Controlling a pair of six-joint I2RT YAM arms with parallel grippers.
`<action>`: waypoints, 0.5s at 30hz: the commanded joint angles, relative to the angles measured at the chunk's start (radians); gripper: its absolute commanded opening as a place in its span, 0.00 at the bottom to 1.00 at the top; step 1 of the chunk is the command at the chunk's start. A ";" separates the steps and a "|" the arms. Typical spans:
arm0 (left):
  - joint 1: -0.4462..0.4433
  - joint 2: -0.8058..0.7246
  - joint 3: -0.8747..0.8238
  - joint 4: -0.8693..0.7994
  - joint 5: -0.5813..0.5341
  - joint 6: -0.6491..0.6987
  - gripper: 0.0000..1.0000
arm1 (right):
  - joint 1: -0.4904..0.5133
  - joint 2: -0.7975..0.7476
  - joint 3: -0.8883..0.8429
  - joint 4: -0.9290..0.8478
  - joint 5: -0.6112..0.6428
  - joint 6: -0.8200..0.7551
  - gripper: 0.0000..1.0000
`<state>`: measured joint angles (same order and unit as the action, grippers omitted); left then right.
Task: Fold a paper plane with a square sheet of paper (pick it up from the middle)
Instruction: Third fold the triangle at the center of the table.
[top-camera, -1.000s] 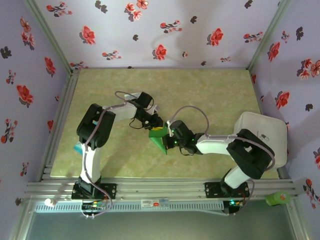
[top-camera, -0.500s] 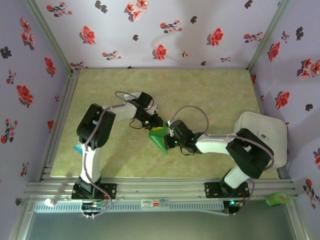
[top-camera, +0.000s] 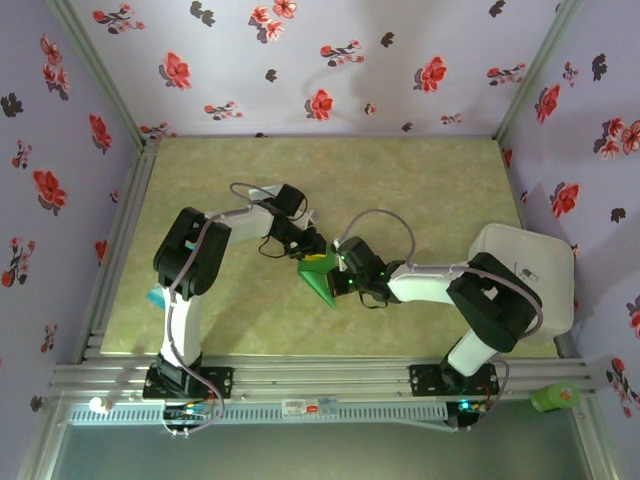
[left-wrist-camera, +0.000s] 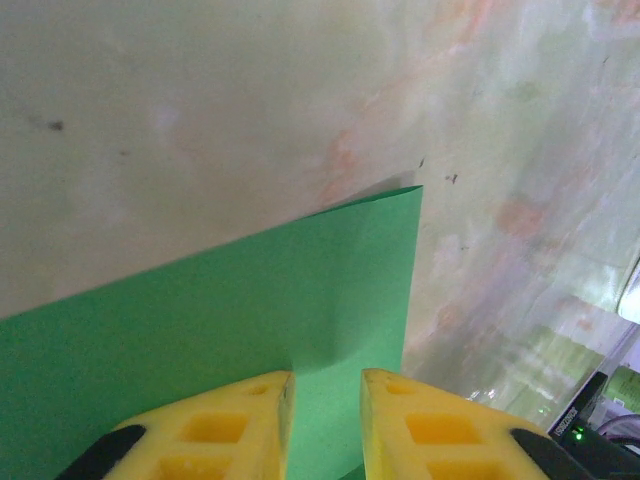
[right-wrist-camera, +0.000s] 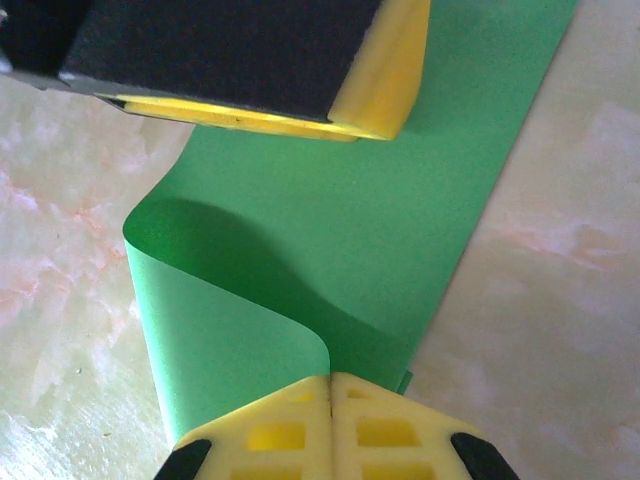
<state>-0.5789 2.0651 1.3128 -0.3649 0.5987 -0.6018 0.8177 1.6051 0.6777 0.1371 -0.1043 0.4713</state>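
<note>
The square sheet of paper (top-camera: 320, 284) is bright green and lies partly folded at the table's middle, looking like a wedge from above. My left gripper (top-camera: 316, 247) stands at its far edge. In the left wrist view its yellow fingertips (left-wrist-camera: 327, 385) are a narrow gap apart over the paper (left-wrist-camera: 250, 300), holding nothing. My right gripper (top-camera: 340, 272) is at the sheet's right side. In the right wrist view it (right-wrist-camera: 330, 380) is shut on the edge of a curled-over layer of the paper (right-wrist-camera: 400, 200). A left finger (right-wrist-camera: 250, 60) rests on the sheet beyond. The paper plane is out of view.
A white rounded tray (top-camera: 530, 270) sits at the table's right edge beside the right arm. A small teal item (top-camera: 157, 296) lies by the left arm. A green object (top-camera: 555, 397) rests beyond the front rail. Floral walls enclose the table.
The right arm has edged slightly left towards the left gripper, carrying the pinched paper layer. The left arm has stayed put.
</note>
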 joint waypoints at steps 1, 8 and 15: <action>-0.004 0.004 -0.021 -0.032 -0.056 0.004 0.26 | -0.007 0.013 0.026 -0.021 -0.002 0.004 0.00; -0.003 0.005 -0.020 -0.031 -0.055 0.005 0.26 | -0.007 0.015 0.038 -0.061 -0.012 0.004 0.00; -0.003 0.005 -0.021 -0.031 -0.056 0.005 0.26 | -0.007 0.016 0.060 -0.103 -0.026 0.000 0.00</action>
<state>-0.5789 2.0651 1.3128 -0.3645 0.5987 -0.6022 0.8177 1.6123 0.7071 0.0731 -0.1200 0.4713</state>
